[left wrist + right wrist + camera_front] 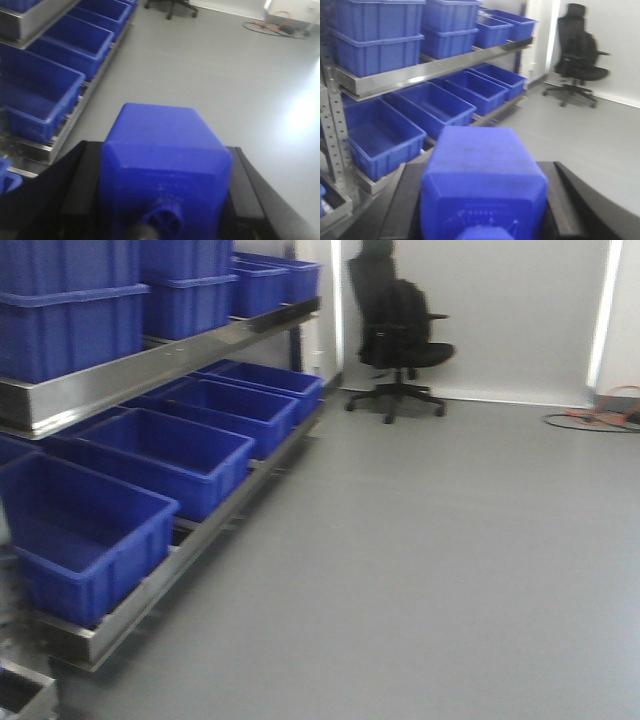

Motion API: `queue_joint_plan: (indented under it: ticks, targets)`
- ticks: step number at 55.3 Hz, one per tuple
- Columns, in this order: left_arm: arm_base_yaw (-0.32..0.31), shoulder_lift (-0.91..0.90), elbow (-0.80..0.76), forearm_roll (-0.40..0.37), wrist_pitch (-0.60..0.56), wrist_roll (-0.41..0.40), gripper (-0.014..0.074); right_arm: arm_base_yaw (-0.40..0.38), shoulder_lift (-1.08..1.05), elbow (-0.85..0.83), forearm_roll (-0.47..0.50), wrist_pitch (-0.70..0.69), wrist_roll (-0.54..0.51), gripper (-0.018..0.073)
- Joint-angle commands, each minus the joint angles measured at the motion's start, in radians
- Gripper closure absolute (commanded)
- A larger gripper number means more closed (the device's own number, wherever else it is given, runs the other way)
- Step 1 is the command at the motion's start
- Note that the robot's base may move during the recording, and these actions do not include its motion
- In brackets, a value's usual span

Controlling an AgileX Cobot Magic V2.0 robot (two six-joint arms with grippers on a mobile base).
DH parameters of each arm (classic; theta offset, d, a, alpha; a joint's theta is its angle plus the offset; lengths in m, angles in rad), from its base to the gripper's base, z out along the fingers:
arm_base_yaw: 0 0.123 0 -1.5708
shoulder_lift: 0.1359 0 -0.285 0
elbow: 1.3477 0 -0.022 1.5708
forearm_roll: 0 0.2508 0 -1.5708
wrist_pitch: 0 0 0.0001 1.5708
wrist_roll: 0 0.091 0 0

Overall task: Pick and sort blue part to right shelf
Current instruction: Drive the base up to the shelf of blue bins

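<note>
Blue part (165, 165) clamped between left jaws, second blue part (482, 175) clamped between right jaws

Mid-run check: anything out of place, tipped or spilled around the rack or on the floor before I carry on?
Nothing spilled or tipped. The blue bins sit in even rows on the shelf. The only stray item is a loose orange cable lying on the floor near the far wall, well away from the shelf.
</note>
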State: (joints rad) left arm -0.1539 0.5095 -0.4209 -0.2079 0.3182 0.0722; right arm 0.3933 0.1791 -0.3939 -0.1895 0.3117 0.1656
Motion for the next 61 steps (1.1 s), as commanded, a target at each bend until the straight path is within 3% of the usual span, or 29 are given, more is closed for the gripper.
queue_joint_plan:
  ticks: [1, 61]
  targets:
    - [-0.008, 0.007, -0.032, -0.014, -0.086, -0.008, 0.0387, -0.002, 0.010, -0.032, -0.016, -0.099, -0.008, 0.0334]
    - [-0.008, 0.007, -0.032, -0.014, -0.086, -0.008, 0.0387, -0.002, 0.010, -0.032, -0.016, -0.099, -0.008, 0.0334]
